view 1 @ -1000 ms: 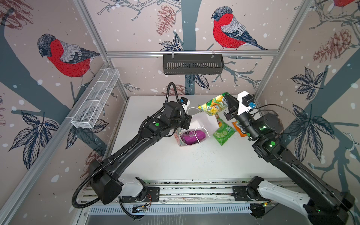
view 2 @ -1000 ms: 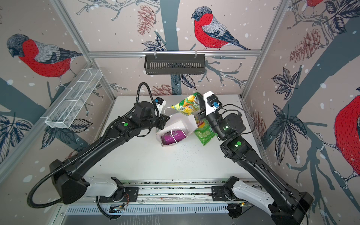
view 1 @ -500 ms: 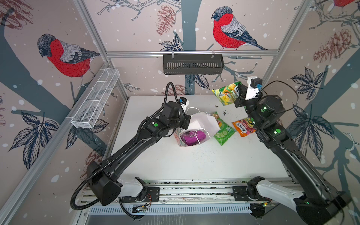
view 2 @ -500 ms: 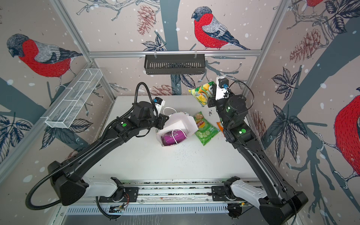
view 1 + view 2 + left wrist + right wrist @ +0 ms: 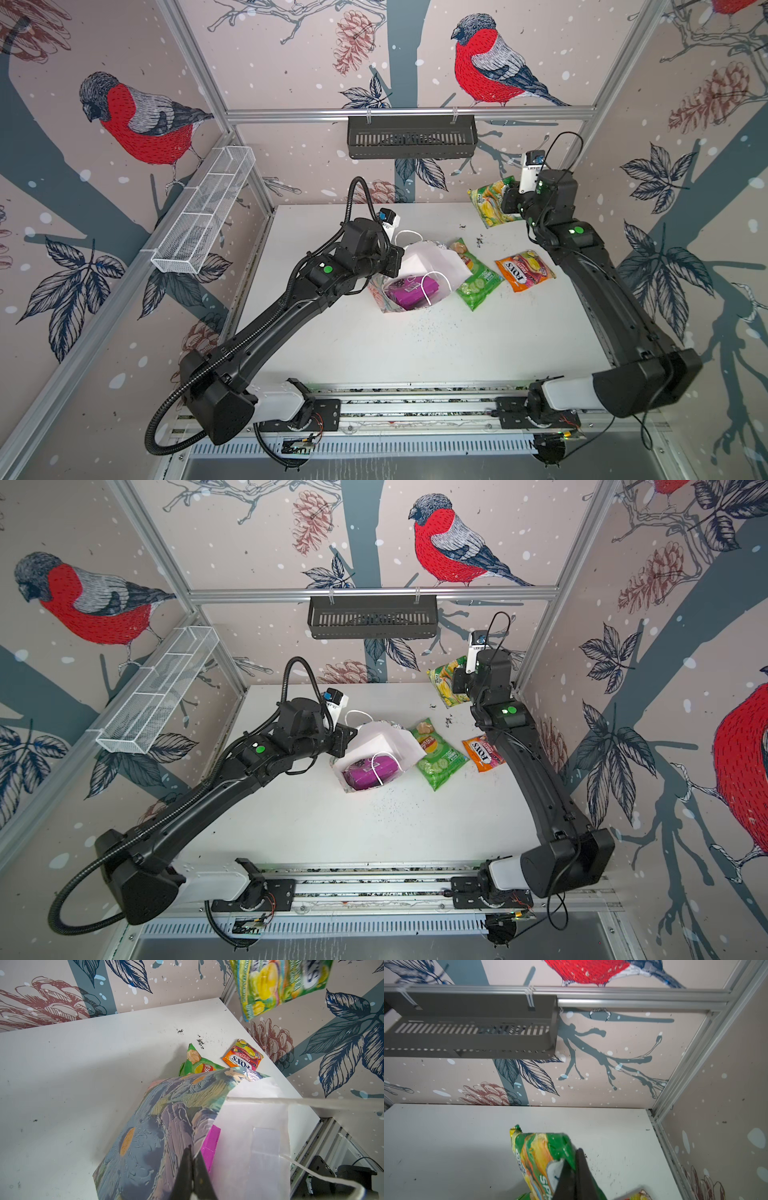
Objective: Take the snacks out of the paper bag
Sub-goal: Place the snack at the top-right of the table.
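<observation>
Over the far corner, a packet (image 5: 492, 205) is pinched by the right gripper (image 5: 576, 1174), the bag (image 5: 432, 262) clamped by the left gripper (image 5: 192, 1167); slippery foil could be dropped.

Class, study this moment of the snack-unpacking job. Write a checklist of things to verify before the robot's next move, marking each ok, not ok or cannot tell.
1. Hold on yellow-green packet: ok, right gripper shut on its edge, packet above the table.
2. Steadying of paper bag: ok, left gripper shut on its wall.
3. Set-down spot: ok, bare table beyond the orange packet and green chip bag.
4. Bag emptied: not ok, purple packet lies inside.
5. Path to purple packet: not ok, a cord handle crosses it.
6. More snacks hidden underneath: cannot tell.
</observation>
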